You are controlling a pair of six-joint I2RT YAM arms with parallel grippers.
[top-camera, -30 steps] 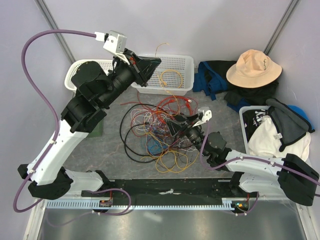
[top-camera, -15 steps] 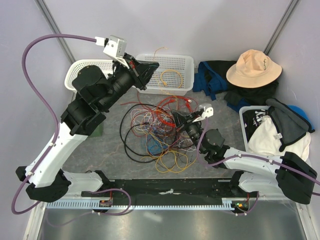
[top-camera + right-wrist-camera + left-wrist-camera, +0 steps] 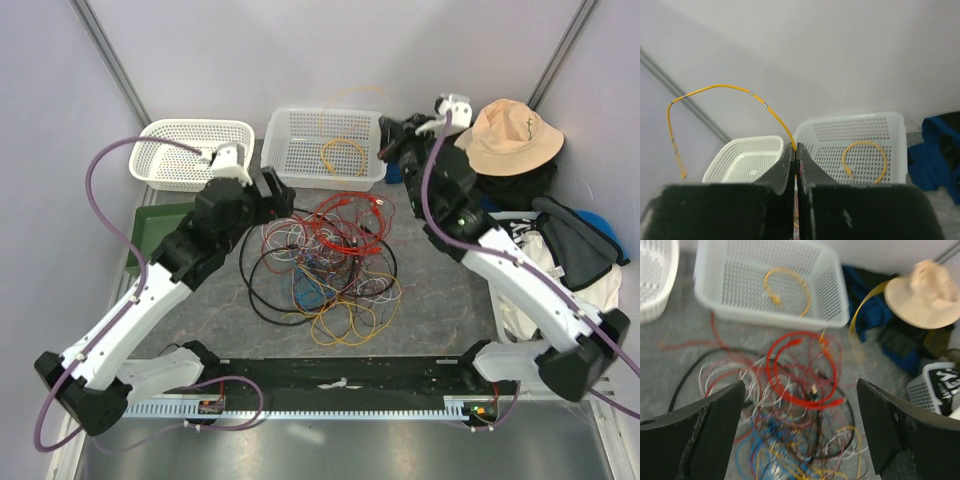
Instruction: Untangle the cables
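The cables point(image 3: 320, 250) lie in a tangled heap on the grey table: red, white, blue, yellow and maroon wires with a thicker black loop round them. My left gripper point(image 3: 277, 193) hangs open at the heap's upper left. From the left wrist, its fingers point(image 3: 705, 430) stand wide apart above the red loop point(image 3: 800, 370) and hold nothing. My right gripper point(image 3: 390, 130) is raised beside the middle basket's right end. It is shut on a thin yellow-orange wire point(image 3: 720, 87), which arcs up and off to the left. Another yellow wire point(image 3: 342, 157) lies curled in that basket.
Two white perforated baskets stand at the back, one at the left point(image 3: 195, 150) and one in the middle point(image 3: 325, 125). A tan hat point(image 3: 505, 135) on dark clothes, and a bin of clothing point(image 3: 555, 265), fill the right side. A green tray point(image 3: 150, 225) lies at the left.
My left gripper came down from the middle basket to the heap and opened. My right gripper shut on a yellow-orange wire above the heap and rose with it to the back right.
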